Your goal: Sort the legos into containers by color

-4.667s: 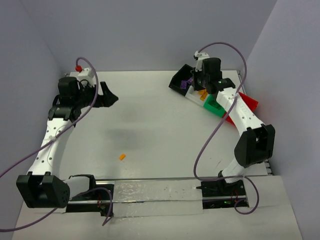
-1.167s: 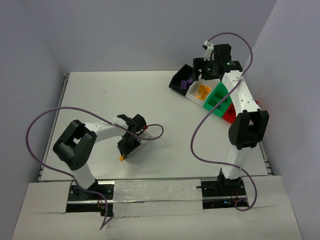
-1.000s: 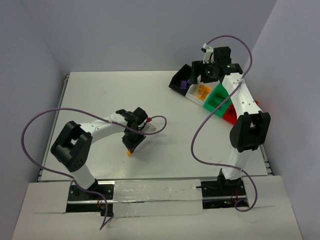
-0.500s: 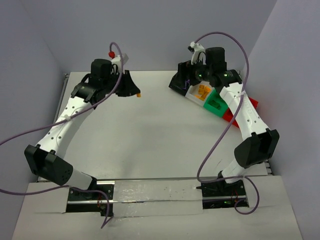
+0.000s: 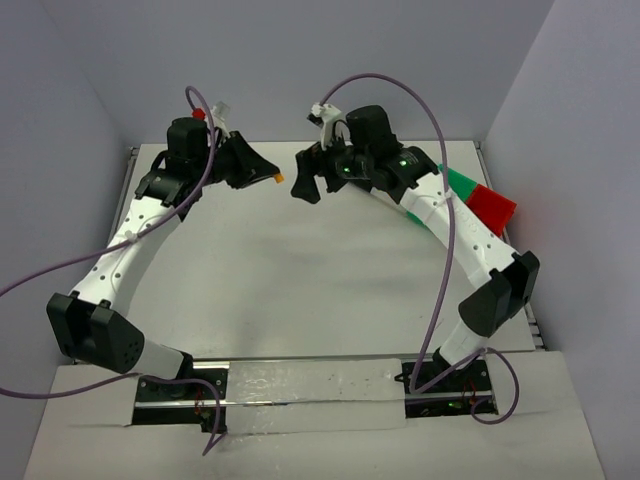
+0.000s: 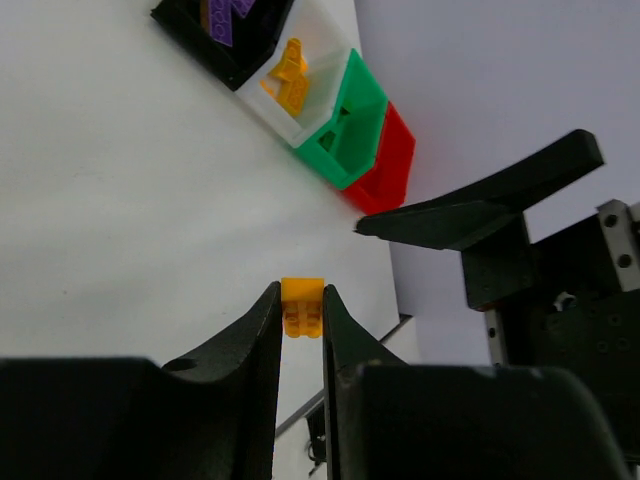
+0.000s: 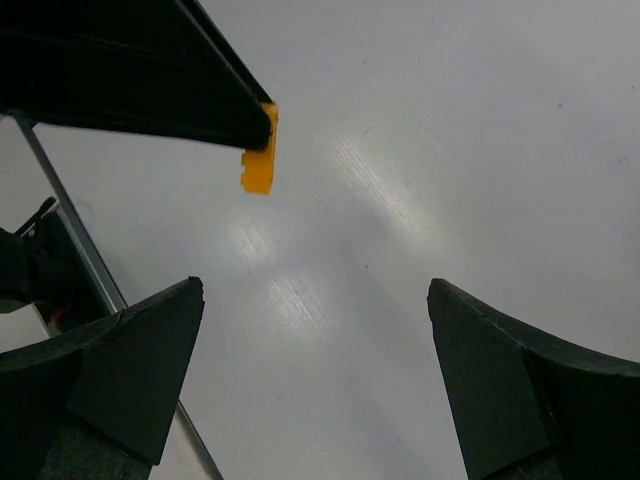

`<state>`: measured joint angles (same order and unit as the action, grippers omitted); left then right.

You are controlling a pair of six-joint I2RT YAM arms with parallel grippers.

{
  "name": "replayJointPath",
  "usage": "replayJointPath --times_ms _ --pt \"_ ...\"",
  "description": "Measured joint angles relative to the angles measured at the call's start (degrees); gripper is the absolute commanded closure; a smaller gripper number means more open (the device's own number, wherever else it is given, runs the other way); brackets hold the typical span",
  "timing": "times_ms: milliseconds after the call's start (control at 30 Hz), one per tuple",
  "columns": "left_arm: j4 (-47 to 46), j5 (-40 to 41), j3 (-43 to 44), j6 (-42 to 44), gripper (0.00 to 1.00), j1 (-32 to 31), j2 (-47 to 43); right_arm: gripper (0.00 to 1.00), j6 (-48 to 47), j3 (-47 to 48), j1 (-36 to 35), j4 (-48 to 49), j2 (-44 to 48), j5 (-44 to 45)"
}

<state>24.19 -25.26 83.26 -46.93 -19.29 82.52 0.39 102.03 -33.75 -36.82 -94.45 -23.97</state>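
Left gripper (image 6: 300, 300): fingers narrow, pinching a small orange plastic lego brick (image 6: 302, 306) by its lower part, with the upper end standing proud of the tips. In the top view this pair sits at upper centre of the frame and appears to be raised off the white table (image 5: 300, 270). Right gripper (image 7: 315, 300): jaws spread wide with nothing between them. In the top view it faces the brick from just to its right, near but apart. In its own wrist view the brick shows at upper left, outside the gap. Row of four joined open plastic bins, upper middle of the left wrist view: black bin (image 6: 190, 20) with purple pieces (image 6: 222, 12), white bin (image 6: 325, 92) with orange pieces (image 6: 291, 80), green bin (image 6: 352, 130), red bin (image 6: 392, 165). Step in hand, as judged: a mid-air handover of the orange brick from left to right. The next move calls for the right jaws to line up on the exposed end and close before the left lets go. The likely destination is the white bin.
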Motion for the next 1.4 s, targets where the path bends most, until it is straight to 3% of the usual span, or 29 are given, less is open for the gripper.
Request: replayJointPath --times_ms 200,367,500,767,833,867,900,933,1000,1100,1233,1400 --pt "-3.2 -3.7 -2.6 -4.8 1.00 0.5 -1.1 0.03 0.3 3.1 -3.7 -0.1 -4.6 2.5" --pt "-5.7 -6.9 -5.0 -8.3 1.00 1.1 -1.2 0.13 0.3 6.1 -4.8 -0.4 -6.9 4.2" --pt "-7.5 -8.8 -6.7 -10.1 1.00 1.3 -1.3 0.35 0.5 6.9 -4.9 0.0 -7.3 5.2" --pt "-10.8 -9.8 -8.7 -12.6 1.00 2.0 -1.4 0.96 0.6 6.9 -5.6 0.7 -7.3 5.7" --pt "-11.2 -9.9 -8.9 -12.9 0.98 2.3 -1.4 1.00 0.7 6.6 -5.8 1.2 -7.2 5.7" --pt "-11.3 -10.0 -9.1 -12.9 0.87 2.4 -1.4 1.00 0.7 6.4 -5.8 1.4 -7.2 5.7" --pt "-11.5 -10.0 -9.2 -12.9 0.47 2.5 -1.4 1.00 0.7 6.1 -5.8 1.8 -7.2 5.6" --pt "-11.5 -10.0 -9.4 -12.9 0.24 2.6 -1.4 1.00 0.3 5.8 -5.8 2.0 -7.2 5.6" --pt "-11.3 -10.0 -9.5 -12.5 0.01 2.9 -1.4 1.00 -0.3 4.5 -5.7 2.5 -6.7 6.2" --pt "-9.7 -8.0 -9.3 -9.9 0.01 3.3 -1.6 1.00 -1.2 1.9 -5.3 3.3 -5.4 7.6" --pt "-2.9 -1.2 -5.9 -0.4 0.01 3.7 -1.6 1.00 -2.5 -2.9 -3.9 3.7 -2.5 9.7" --pt "0.6 8.9 -2.6 11.8 0.01 3.9 -3.3 1.00 -4.0 -7.7 3.4 4.2 -0.4 12.5"
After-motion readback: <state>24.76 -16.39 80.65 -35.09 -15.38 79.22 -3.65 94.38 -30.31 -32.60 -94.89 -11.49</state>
